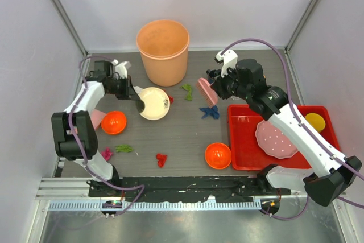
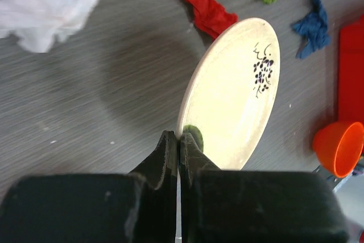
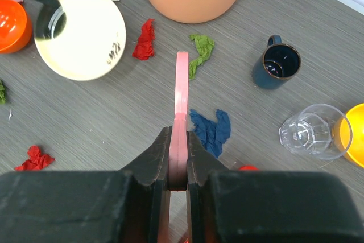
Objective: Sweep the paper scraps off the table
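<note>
Several paper scraps (image 1: 161, 159) dot the table (image 1: 182, 135), from lower left to centre of the top view. They look crumpled, featherlight and soft, so they are probably better pushed than pinched. The left gripper (image 2: 179, 140) is clamped on a cream plate (image 2: 233, 101) at its rim. The right gripper (image 3: 179, 138) pinches a pink brush (image 3: 181, 83) by its thin edge.

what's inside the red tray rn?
A pink dotted plate and a yellow bowl sit in the red tray. The right arm crosses over it, hiding part of the plate and tray floor.
</note>
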Controlling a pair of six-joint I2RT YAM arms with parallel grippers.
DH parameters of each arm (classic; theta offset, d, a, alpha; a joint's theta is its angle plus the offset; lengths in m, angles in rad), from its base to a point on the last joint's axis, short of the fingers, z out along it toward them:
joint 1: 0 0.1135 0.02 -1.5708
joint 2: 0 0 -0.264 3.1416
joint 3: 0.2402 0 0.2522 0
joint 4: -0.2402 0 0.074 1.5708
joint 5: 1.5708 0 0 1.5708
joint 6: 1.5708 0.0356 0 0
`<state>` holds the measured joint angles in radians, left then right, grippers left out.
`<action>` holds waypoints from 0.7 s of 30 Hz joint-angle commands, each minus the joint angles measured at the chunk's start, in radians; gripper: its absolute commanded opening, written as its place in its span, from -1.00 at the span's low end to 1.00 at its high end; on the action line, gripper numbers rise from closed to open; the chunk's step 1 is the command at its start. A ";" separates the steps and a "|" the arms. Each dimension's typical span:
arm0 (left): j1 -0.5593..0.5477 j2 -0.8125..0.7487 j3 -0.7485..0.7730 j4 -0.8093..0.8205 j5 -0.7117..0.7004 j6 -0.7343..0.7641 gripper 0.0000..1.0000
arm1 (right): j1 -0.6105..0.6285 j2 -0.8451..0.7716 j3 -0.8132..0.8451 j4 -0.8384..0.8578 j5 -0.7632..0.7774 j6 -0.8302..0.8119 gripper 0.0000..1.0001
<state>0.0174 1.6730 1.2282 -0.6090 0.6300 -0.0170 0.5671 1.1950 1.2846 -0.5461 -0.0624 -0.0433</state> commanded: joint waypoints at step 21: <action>0.470 0.072 0.112 0.414 -0.414 -0.363 -1.00 | -0.003 0.006 0.050 0.035 -0.057 0.000 -0.99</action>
<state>0.4469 1.6718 1.2625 -0.3000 0.2741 -0.3069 0.5671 1.2003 1.2858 -0.5476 -0.1032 -0.0433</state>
